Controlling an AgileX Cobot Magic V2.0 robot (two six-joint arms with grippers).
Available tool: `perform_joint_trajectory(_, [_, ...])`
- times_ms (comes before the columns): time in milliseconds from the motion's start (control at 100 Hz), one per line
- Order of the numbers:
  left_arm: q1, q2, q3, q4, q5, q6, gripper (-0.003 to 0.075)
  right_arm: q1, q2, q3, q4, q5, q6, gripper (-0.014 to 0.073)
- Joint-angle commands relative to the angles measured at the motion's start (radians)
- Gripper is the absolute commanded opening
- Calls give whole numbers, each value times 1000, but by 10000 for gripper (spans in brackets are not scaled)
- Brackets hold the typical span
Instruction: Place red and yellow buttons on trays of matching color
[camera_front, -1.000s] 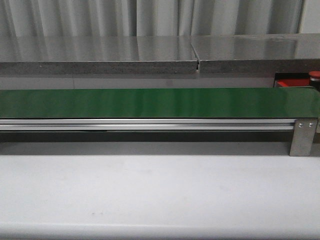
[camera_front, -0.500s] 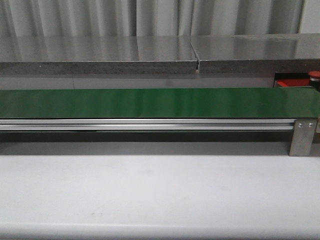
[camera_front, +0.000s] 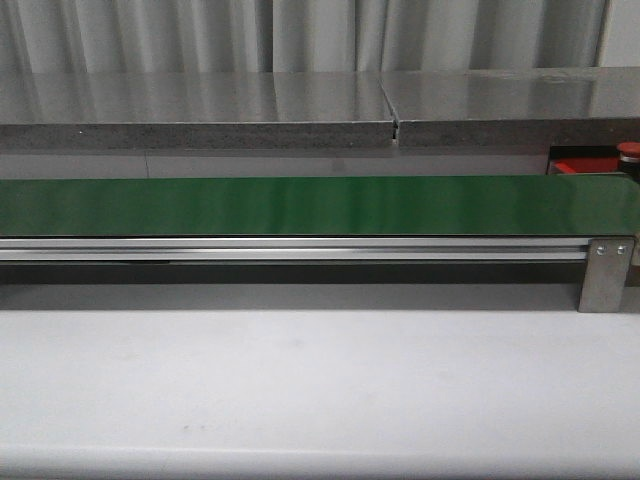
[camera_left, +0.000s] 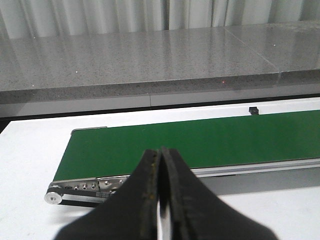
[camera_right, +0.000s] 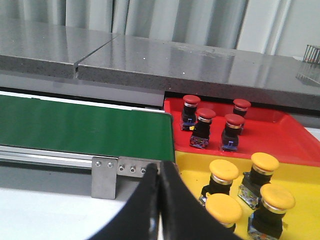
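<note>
Belt carries nothing in the front view; no button visible anywhere along its green surface. Right wrist view shows sorting apparently well advanced: four red buttons stand in the red tray, four yellow buttons in the yellow tray. Both trays sit just past the belt's right end, red farther back and yellow nearer, touching edge to edge. Colours match throughout, none misplaced.

Whether more buttons are due cannot be told; nothing waits for pickup now.

Buttons all stand upright, mushroom caps up, long axis vertical on dark bases.

Left tool: fingers pressed together, holding nothing, over the bench near the belt's left end. Right tool: likewise pressed together, holding nothing, near the yellow tray's near corner.
</note>
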Motion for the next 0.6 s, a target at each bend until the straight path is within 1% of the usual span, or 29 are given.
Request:
perform_joint_trajectory(0, [-7,12,-25,-17,-73,0,-20,0,-21,-23,-2,-80,4,-118])
perform_joint_trajectory(590, [-7,12,-25,-17,-73,0,-20,0,-21,-23,-2,-79,4,-118])
